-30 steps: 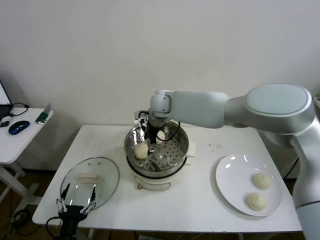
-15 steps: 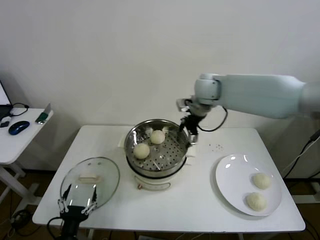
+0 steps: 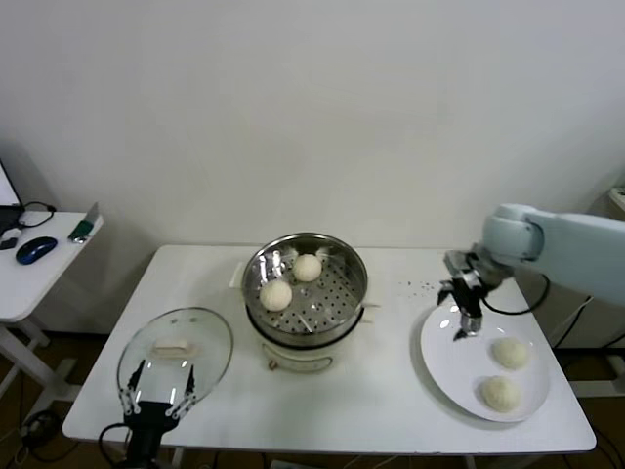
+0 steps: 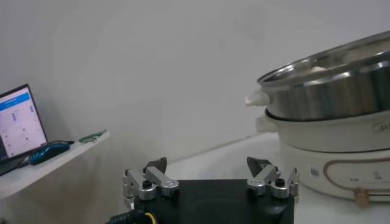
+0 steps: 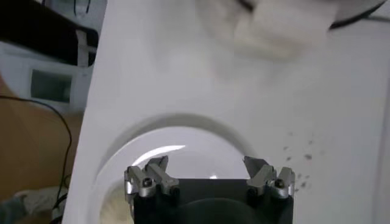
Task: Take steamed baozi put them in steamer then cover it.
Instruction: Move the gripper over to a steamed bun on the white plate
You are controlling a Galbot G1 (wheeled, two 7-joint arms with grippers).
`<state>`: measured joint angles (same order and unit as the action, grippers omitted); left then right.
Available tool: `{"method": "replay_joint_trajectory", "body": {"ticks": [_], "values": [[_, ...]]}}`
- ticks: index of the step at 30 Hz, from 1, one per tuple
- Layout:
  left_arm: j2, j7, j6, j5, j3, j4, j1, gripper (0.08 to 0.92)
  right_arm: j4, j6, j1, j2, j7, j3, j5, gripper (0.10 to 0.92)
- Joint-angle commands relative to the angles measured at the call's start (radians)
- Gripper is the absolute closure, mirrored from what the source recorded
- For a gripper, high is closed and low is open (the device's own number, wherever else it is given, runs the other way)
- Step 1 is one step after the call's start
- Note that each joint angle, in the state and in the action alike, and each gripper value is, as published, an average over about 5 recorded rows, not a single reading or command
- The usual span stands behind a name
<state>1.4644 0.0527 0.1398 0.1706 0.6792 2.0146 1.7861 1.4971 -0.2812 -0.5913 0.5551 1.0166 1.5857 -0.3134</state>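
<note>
**Two buns in the basket, two on the plate**

On the white worktop (image 3: 391, 391) we see the round shiny stainless-steel steamer (image 3: 305, 285) sitting on its white electric pot body, uncovered. Two small cream-white domed baozi lie on its perforated floor, one (image 3: 276, 294) nearer us and one (image 3: 308, 267) just behind it. To the robot's right, a flat white round plate (image 3: 444, 366) carries the other two buns (image 3: 510, 353), (image 3: 500, 393), close together but apart. Our right hand (image 3: 463, 315) hangs over the plate's far rim with its fingers spread wide and nothing between them. Our left hand (image 3: 156, 386) waits low at the worktop's front edge, likewise wide open and empty, just beside the round glass lid (image 3: 176, 347) lying flat on the worktop, left of the steamer.
</note>
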Motion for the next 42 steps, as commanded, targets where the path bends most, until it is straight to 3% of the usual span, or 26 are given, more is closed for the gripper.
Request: {"method": "replay_joint_trajectory", "body": {"ticks": [1,12,30,42], "values": [[0.012,0.000,-0.008,0.017,0.001,-0.002,0.001,0.177,0.004,0.020,0.340,-0.175,0.019,-0.222,0.214,0.203],[0.023,0.004,-0.029,0.034,0.003,-0.009,0.000,0.177,-0.050,0.023,0.494,-0.154,0.028,-0.362,0.262,0.203],[0.024,0.007,-0.029,0.037,0.006,-0.010,0.005,0.177,-0.083,0.029,0.447,-0.123,0.053,-0.337,0.256,0.204],[0.026,0.009,-0.032,0.041,0.005,-0.009,0.006,0.177,-0.093,0.049,0.404,-0.105,0.058,-0.310,0.256,0.346]]}}
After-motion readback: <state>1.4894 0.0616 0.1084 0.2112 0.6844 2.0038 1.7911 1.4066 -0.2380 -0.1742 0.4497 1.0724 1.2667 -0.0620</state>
